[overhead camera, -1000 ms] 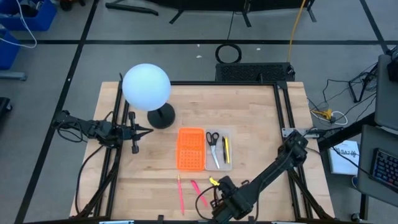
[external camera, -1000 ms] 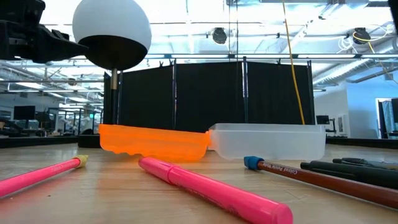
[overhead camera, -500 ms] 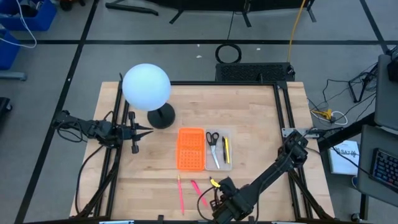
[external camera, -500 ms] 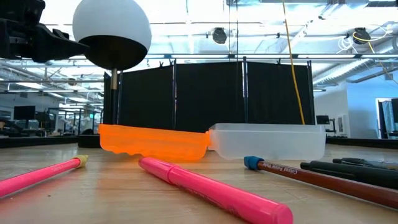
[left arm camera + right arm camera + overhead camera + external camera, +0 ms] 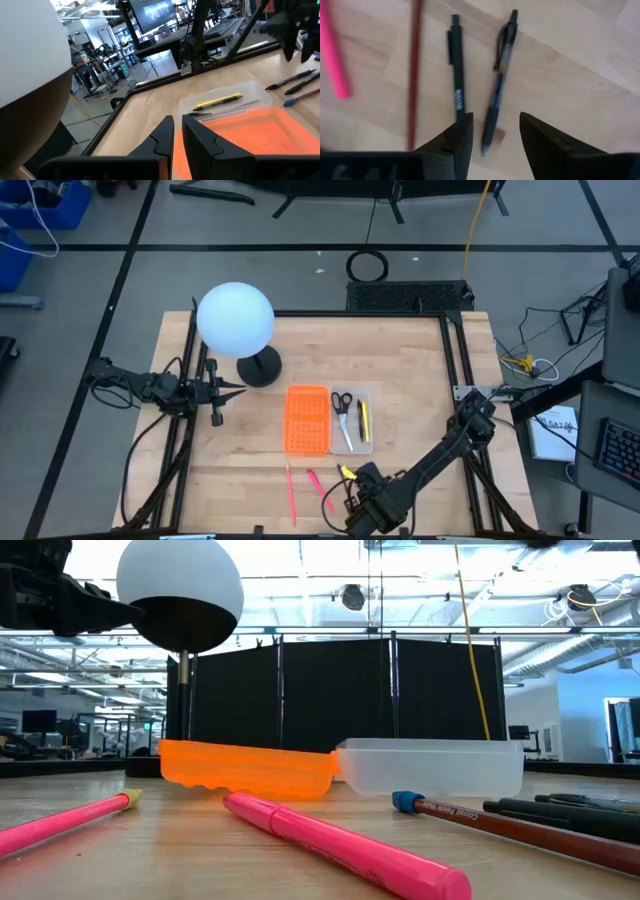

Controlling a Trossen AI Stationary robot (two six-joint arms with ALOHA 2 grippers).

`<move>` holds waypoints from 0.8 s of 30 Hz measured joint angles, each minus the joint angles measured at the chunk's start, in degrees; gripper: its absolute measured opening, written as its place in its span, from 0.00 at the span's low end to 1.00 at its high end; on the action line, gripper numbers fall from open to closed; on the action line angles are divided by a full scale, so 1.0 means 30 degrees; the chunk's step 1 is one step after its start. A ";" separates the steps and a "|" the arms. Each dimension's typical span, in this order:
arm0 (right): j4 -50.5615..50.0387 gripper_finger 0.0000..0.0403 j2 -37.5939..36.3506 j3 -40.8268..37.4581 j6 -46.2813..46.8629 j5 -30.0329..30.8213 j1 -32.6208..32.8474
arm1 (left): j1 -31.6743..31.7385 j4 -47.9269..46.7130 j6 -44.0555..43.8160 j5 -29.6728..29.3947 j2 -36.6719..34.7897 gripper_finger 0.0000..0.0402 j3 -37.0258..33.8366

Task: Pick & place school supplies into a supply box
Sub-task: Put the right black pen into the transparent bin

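Note:
The supply box lies mid-table, an orange gridded panel [image 5: 307, 420] joined to a clear tray [image 5: 353, 442]. In the tray lie black-handled scissors [image 5: 341, 404] and a yellow pen [image 5: 363, 420]. My right gripper [image 5: 495, 122] hangs open near the table's near edge, pointing down. Its fingers stand on either side of a dark clip pen's end [image 5: 492, 117] without touching it. Beside that pen lie a black pen [image 5: 457, 65], a red pencil [image 5: 414, 70] and a pink marker [image 5: 332, 50]. My left gripper [image 5: 177, 132] waits slightly open and level at the left edge.
A white globe lamp [image 5: 235, 320] on a dark foot stands at the far left, close to my left gripper. A pink pencil [image 5: 290, 492] and the pink marker [image 5: 320, 488] lie on the table between the box and the near edge.
My right gripper has sunk a little toward the dark pens near the table's near edge. Nothing on the table has moved.

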 joint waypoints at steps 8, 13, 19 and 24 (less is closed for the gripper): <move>0.2594 0.38 0.0015 -0.2453 -0.0937 -0.1460 -0.0325 | 0.0000 -0.0030 -0.0344 0.0013 -0.0002 0.12 0.0000; 0.3881 0.39 -0.0044 -0.4045 -0.0987 -0.2980 -0.0373 | 0.0000 -0.0100 -0.0406 0.0013 -0.0002 0.12 0.0000; 0.5148 0.38 -0.0146 -0.5426 -0.1463 -0.3063 -0.0381 | 0.0000 -0.0120 -0.0473 0.0013 -0.0006 0.12 0.0000; 0.5525 0.32 -0.0109 -0.6275 -0.2250 -0.3052 -0.0381 | 0.0000 -0.0115 -0.0827 0.0020 -0.0007 0.12 0.0000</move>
